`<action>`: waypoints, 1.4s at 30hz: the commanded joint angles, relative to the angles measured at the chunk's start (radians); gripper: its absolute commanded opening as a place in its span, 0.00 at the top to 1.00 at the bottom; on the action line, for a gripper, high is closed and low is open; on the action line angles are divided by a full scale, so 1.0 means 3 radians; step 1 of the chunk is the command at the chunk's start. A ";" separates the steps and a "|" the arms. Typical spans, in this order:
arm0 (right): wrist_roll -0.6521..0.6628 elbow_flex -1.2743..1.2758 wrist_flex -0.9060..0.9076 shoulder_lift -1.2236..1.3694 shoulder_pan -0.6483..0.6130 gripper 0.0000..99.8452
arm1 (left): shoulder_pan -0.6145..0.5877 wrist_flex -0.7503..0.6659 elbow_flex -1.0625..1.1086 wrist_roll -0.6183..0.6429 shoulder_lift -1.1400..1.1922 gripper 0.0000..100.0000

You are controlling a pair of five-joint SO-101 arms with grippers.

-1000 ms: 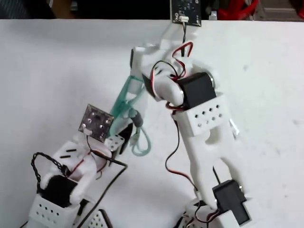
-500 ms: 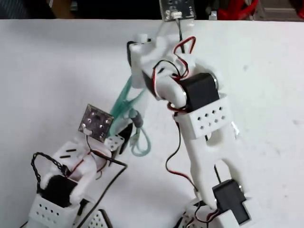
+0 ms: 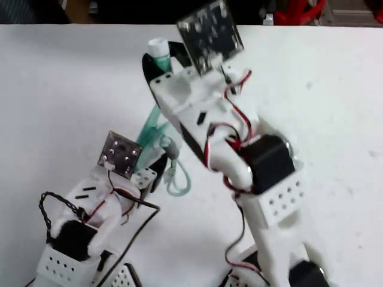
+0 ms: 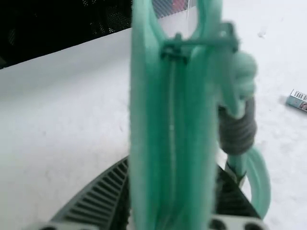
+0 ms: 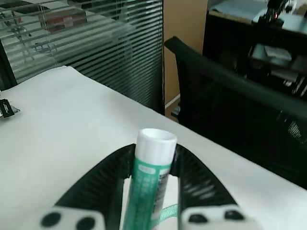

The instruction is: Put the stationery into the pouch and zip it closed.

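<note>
**Progress.** Judged early to middle, with nothing zipped yet.
- The glue stick [image 5: 154,158] is sitting outside the pouch [image 4: 168,120], so the loading step is pending and the zipping comes after it.
- Whether the pouch is already holding other stationery cannot be told.
- Whether the zip [image 4: 171,96] is lying open or shut cannot be told either.
- A small labelled item [image 4: 297,99] is lying loose on the table [image 3: 72,78]. It is possibly one more piece awaiting packing.

**Right gripper** [image 5: 153,155]. It is hanging above the table near the middle of the far edge, with its black jaws clamping the glue stick on both sides.

**Glue stick, green body and white cap.**
- Its long axis is running in line with the jaws.
- The cap is projecting past the fingertips and pointing towards the far edge, away from the pouch mouth.
- Judgement: it is needing a turn back towards the pouch before it can go in.

**Left gripper** [image 4: 168,208]. It is sitting towards the near left corner, with its jaws pinching the near end of the pouch.

**Pouch, teal and translucent.**
- It is standing on edge between the jaws.
- Its long axis is running from the left gripper obliquely towards the far edge, and its far end is passing under the right arm.
- Its zip side is facing the left wrist camera.
- The grey puller [image 4: 237,129] and its teal loop [image 3: 178,179] are hanging at the gripped end.
</note>
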 commanded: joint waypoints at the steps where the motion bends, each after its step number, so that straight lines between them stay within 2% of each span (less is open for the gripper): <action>1: 0.0148 0.0972 -0.0749 -0.0601 -0.0018 0.98 | -0.0018 -0.0072 -0.0036 0.0015 -0.0008 0.82; 5: 0.0430 0.2015 -0.1859 -0.1066 -0.0013 0.98 | -0.0018 -0.0072 -0.0031 0.0015 -0.0008 0.82; 7: 0.0517 0.2256 -0.2171 -0.1107 -0.0023 0.98 | -0.0018 -0.0072 -0.0031 0.0015 -0.0008 0.82; 17: 0.0522 0.2532 -0.2340 -0.0939 -0.0008 0.98 | -0.0018 -0.0077 -0.0031 0.0015 -0.0008 0.82; 22: 0.0522 0.2941 -0.2340 -0.1409 -0.0197 0.98 | -0.0018 -0.0169 -0.0015 0.0015 -0.0003 0.82; 27: 0.0547 0.3299 -0.2319 -0.1859 -0.0299 0.96 | -0.0023 -0.0189 -0.0015 0.0010 0.0003 0.89; 33: 0.0522 0.3411 -0.2181 -0.2120 -0.0217 0.78 | -0.0018 -0.0189 -0.0015 -0.0164 -0.0003 0.96; 39: 0.0486 0.2368 -0.1215 -0.2028 -0.0049 0.76 | -0.0018 -0.0189 -0.0015 -0.0174 -0.0003 0.96; 42: 0.0164 0.1662 -0.0708 -0.1680 0.0299 0.76 | -0.0018 -0.0189 -0.0015 -0.0174 -0.0003 0.96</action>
